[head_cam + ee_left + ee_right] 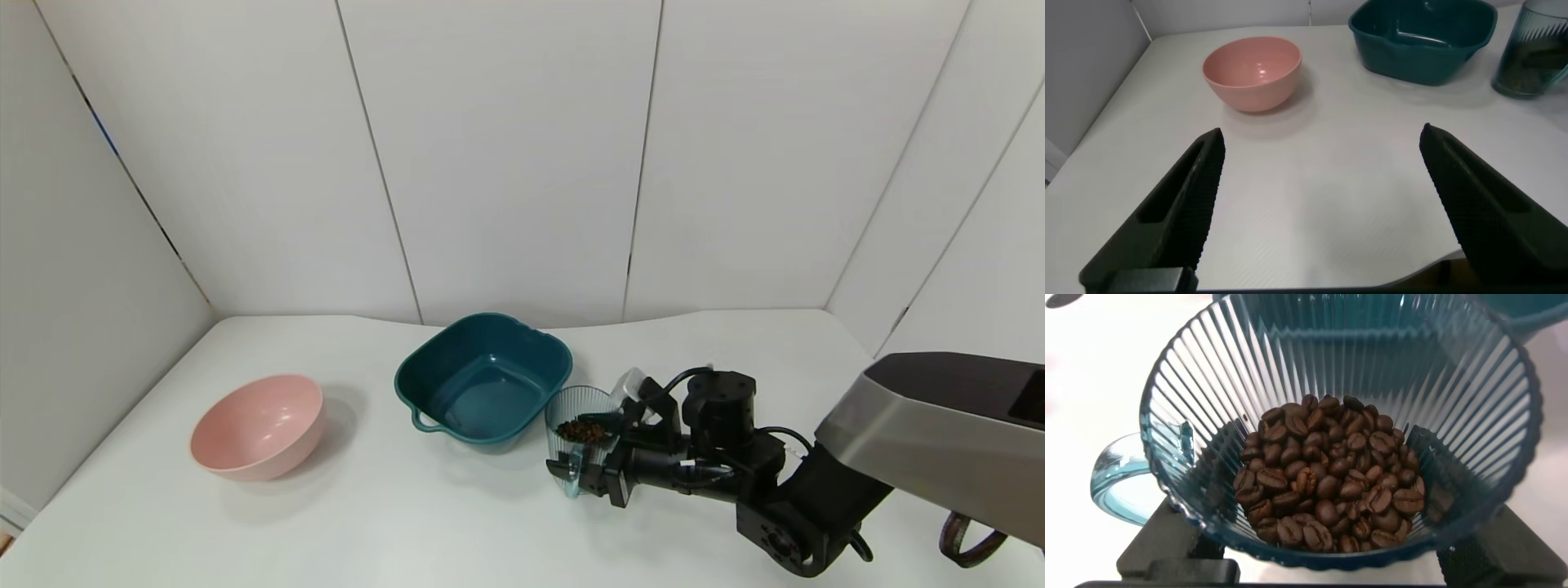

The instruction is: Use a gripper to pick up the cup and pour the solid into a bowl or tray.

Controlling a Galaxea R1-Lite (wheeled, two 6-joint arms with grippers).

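Note:
The cup (571, 412), pale blue-green and ribbed, is upright just right of the dark teal bowl (482, 380), near its front right corner. The solid (583, 430) is a heap of dark brown beans in its bottom. My right gripper (581, 447) is shut on the cup, one finger on each outer side of its body. In the right wrist view the cup (1290, 367) fills the frame, with the beans (1327, 486) inside, its loop handle (1118, 482) to one side, and the gripper (1323, 531) around it. My left gripper (1321, 135) is open and empty over bare table.
A round pink bowl (257, 425) stands left of the teal bowl; it also shows in the left wrist view (1253, 72), along with the teal bowl (1421, 41) and the cup (1527, 49). White wall panels close the table's back and sides.

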